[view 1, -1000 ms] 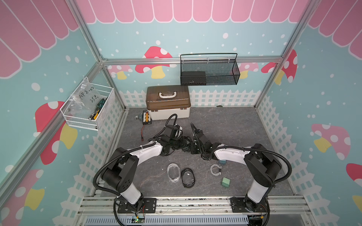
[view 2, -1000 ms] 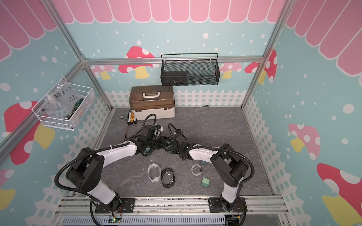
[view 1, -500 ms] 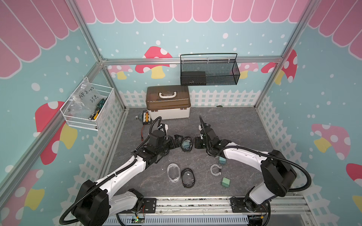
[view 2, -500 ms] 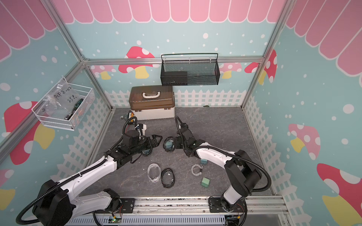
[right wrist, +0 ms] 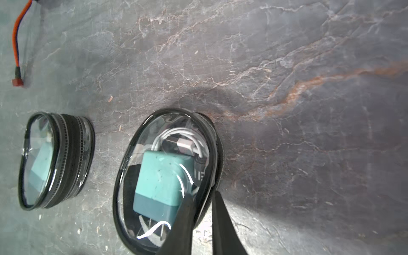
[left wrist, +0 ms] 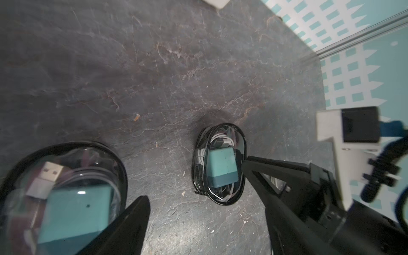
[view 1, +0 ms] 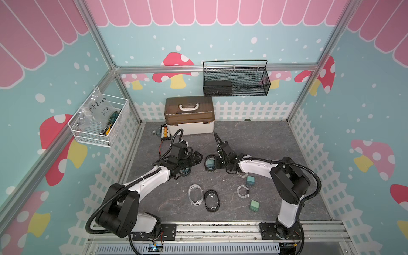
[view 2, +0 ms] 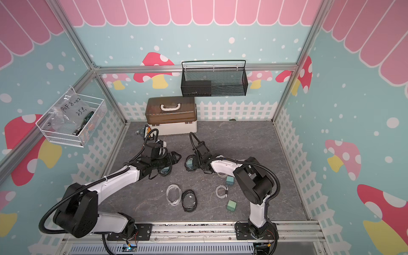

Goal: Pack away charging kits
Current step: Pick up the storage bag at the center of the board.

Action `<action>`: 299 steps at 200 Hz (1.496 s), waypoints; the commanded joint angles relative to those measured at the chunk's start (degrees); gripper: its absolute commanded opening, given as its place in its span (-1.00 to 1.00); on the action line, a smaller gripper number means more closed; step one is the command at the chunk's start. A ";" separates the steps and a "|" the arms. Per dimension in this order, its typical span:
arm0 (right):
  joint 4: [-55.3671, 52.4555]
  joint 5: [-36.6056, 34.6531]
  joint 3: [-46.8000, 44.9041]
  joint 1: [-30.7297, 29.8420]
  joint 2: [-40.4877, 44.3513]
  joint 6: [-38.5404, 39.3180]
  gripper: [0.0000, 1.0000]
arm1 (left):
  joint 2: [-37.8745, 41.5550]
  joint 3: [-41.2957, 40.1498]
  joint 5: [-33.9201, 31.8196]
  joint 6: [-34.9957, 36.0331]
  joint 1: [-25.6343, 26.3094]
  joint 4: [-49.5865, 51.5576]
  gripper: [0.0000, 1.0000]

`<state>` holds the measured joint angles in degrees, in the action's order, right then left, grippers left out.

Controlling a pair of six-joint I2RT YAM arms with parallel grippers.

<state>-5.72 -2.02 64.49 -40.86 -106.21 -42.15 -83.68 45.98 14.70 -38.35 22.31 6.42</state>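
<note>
The right tool (right wrist: 202, 195) now pinches the black rim of a filled pouch (right wrist: 174, 121) near the middle of the table (view 1: 254, 141); half a second ago it stood just beside that pouch. The left tool (view 1: 196, 159), jaws spread and holding nothing, has drawn back leftward from where both tools met a second ago. A second filled pouch (right wrist: 75, 154) lies below it, toward the table's left edge, and the left arm (view 1: 154, 178) covers most of it in both top views.

Toward the front edge lie an empty pouch (view 1: 212, 201) rimmed black, a teal adapter (view 1: 251, 180), a second adapter (view 1: 254, 205) and a loose white cable (view 1: 242, 191). A second cable (view 1: 241, 174) is half hidden under the right arm (view 1: 256, 165). Whether the white oval (view 1: 195, 195) beside the empty pouch is pouch or cable, I cannot tell.
</note>
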 commanded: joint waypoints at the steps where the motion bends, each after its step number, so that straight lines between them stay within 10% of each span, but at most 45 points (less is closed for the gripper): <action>1: -0.09 -0.85 -1.69 -0.10 -0.70 -0.48 -0.84 | -3.02 2.55 5.55 0.64 -0.29 0.35 0.70; 299: 8.79 0.45 -5.58 1.32 -4.38 2.77 -1.00 | -31.82 16.76 23.21 -0.85 -0.16 -2.73 0.24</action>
<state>4.75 -1.61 60.14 -39.94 -109.21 -40.38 -112.42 62.11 36.77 -38.87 21.85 1.85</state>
